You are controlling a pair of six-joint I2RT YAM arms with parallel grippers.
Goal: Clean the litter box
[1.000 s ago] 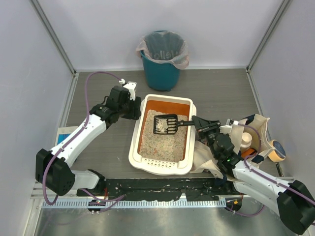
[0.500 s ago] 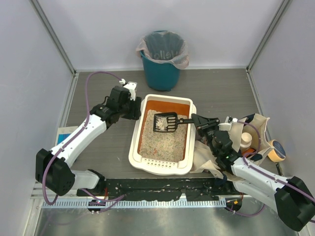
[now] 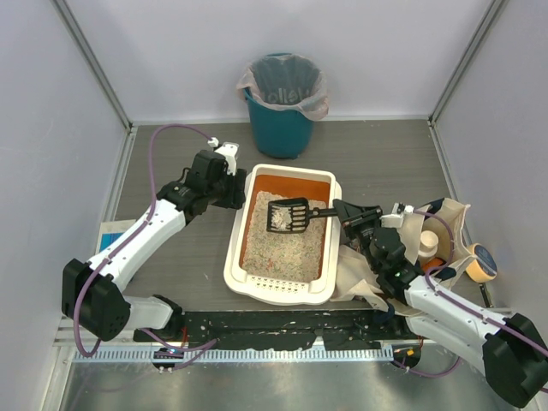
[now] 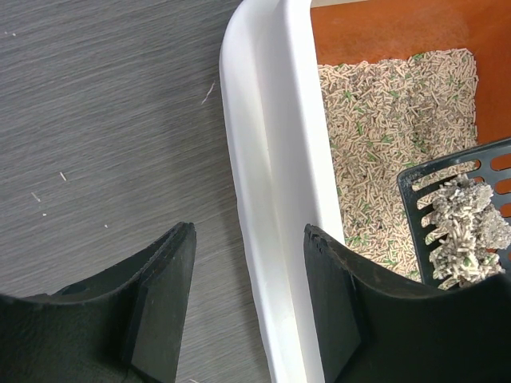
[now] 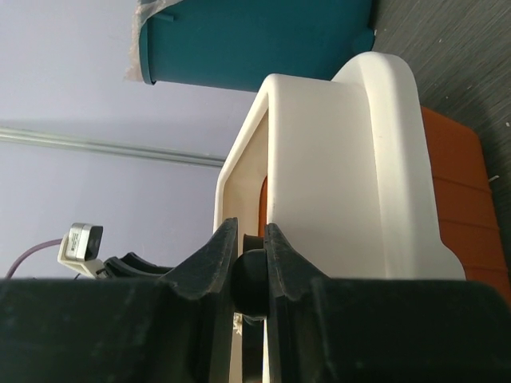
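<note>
The cream-white litter box (image 3: 233, 248) with orange inner walls and grey-beige litter sits mid-table; it also shows in the left wrist view (image 4: 267, 175) and the right wrist view (image 5: 343, 167). My right gripper (image 3: 345, 213) is shut on the handle of a black slotted scoop (image 3: 288, 215), held over the litter with a pale clump in it (image 4: 467, 231). In the right wrist view the jaws (image 5: 249, 255) pinch the black handle. My left gripper (image 3: 235, 190) is open, its fingers (image 4: 164, 295) straddling the box's left rim without closing on it.
A teal bin (image 3: 281, 107) with a plastic liner stands behind the box, also in the right wrist view (image 5: 255, 36). A beige cloth tote (image 3: 445, 231) with bottles lies at the right. A blue-white item (image 3: 108, 233) lies at the left wall.
The scoop and right gripper have shifted very slightly; the clump stays in the scoop. The left arm has not moved.
</note>
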